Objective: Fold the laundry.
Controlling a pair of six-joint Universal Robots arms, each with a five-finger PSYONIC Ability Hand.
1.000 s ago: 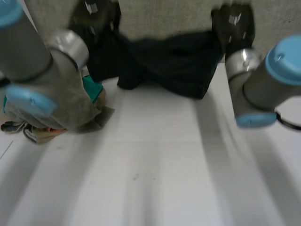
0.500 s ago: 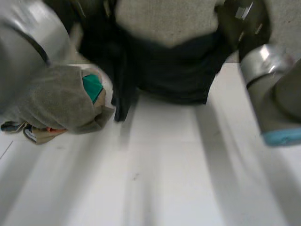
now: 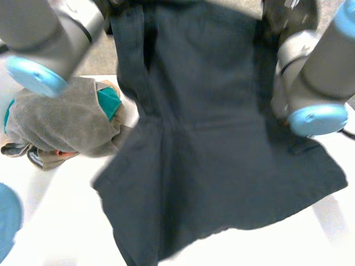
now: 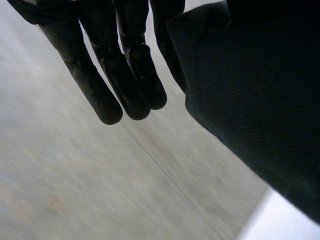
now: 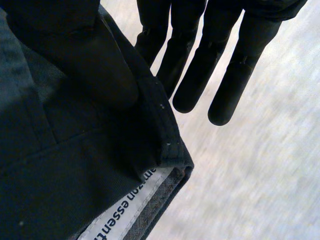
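Raised since a second ago, the dark garment (image 3: 211, 138) hangs open over the table (image 3: 55, 221), with the left hand (image 4: 125, 75) and the right hand (image 5: 185, 75) each pinching a top corner. No fold is made yet, and a laundry pile (image 3: 61, 124) waits beside it.

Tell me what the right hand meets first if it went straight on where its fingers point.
Probably nothing near: beyond the right hand lies a grey surface, distance unclear. The dark garment it pinches sits beside the fingers, not ahead.

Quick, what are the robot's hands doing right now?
Left hand: closed, pinching the dark garment.
Right hand: closed, thumb pinching the dark garment's waistband.
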